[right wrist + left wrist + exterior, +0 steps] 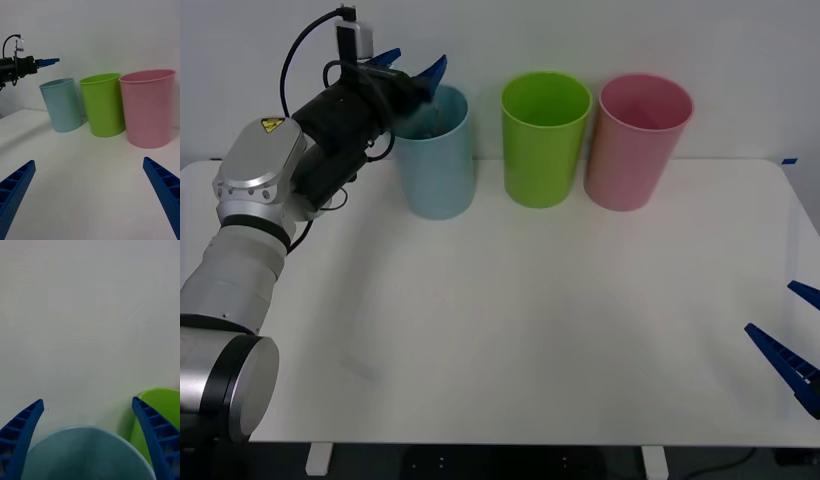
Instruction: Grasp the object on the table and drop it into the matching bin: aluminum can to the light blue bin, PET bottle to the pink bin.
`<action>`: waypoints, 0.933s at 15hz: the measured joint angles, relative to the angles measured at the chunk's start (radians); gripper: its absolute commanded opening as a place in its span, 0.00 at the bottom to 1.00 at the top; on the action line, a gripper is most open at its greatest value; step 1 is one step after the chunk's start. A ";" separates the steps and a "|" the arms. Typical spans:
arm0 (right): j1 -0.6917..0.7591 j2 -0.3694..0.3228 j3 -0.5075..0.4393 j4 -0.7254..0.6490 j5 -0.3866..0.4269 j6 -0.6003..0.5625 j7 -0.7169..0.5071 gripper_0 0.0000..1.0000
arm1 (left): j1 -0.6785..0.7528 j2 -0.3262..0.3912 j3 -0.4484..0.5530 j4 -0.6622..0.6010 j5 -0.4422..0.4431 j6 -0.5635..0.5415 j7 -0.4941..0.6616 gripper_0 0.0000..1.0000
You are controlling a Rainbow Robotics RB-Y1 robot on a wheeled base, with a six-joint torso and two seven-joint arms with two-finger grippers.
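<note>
where the front view looks down on the table (510, 330), the left gripper (412, 72) hangs over the mouth of the light blue bin (436, 165) at the back left, its blue fingers spread apart with nothing between them. something dim lies inside that bin, but whether it is the can, or which way its long axis runs, cannot be told. the lime green bin (544, 140) and the pink bin (637, 145) stand upright in a row to the right, each just beside the next, all near the table's far edge. the wide white top between the bins and the near edge gives free room. the right gripper (792, 335) sits low at the right edge, fingers apart.

from the right wrist view, its own fingers (17, 189) stand wide at both corners; the three bins stand upright beyond, and the left gripper (47, 62) hovers above the light blue bin (62, 107).

from the left wrist view, the parted fingers (22, 429) frame the light blue bin's rim (86, 429), with the lime green bin (163, 405) beside it.
</note>
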 measured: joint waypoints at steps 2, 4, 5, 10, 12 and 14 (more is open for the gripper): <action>0.000 0.000 0.000 0.000 0.000 0.000 0.000 1.00 | 0.001 0.000 0.000 0.000 0.009 -0.001 0.001 1.00; 0.000 0.000 0.000 0.000 0.000 0.000 0.000 1.00 | 0.009 0.000 0.000 -0.002 0.035 -0.013 -0.003 1.00; 0.000 0.000 0.000 0.000 0.000 0.000 0.000 1.00 | 0.019 0.004 0.000 -0.011 0.054 -0.023 -0.005 1.00; 0.000 0.000 0.000 0.000 0.000 0.000 0.000 1.00 | 0.152 0.060 0.000 -0.154 0.162 -0.059 -0.008 1.00; 0.000 0.000 0.000 0.000 0.000 0.000 0.000 1.00 | 0.209 0.100 0.000 -0.199 0.216 -0.106 -0.007 1.00; 0.000 0.000 0.000 0.000 0.000 0.000 0.000 1.00 | 0.268 0.153 0.000 -0.234 0.268 -0.160 -0.006 1.00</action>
